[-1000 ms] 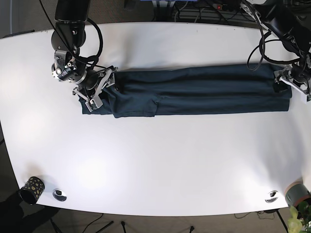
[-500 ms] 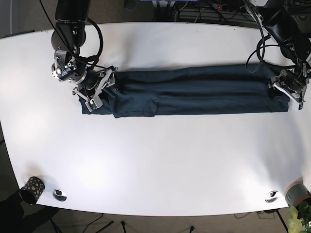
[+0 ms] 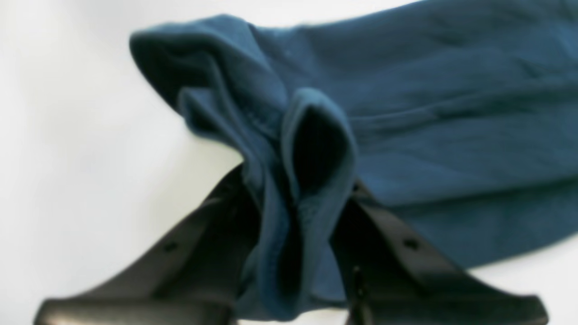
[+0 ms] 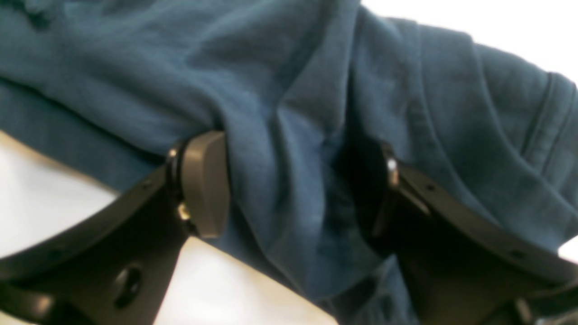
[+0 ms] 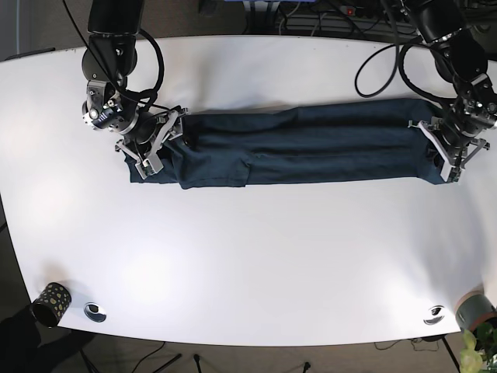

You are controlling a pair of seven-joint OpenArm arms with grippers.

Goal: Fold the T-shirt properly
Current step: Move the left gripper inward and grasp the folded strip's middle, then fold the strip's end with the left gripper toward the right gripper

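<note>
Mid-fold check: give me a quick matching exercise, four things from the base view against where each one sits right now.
1. left gripper
2. right gripper
3. patterned cup
4. T-shirt

A. bottom-left table corner
B. clamped on the shirt's right end
C. stretched as a long band across the table
D. part open at the shirt's left end

Pairs: 1-B, 2-D, 3-A, 4-C

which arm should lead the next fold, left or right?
Left, probably. The left gripper is shut on the T-shirt hem, bunched and lifted off the table, ready to carry across. The right gripper is part open at the other end, which lies lower; better as anchor.
</note>
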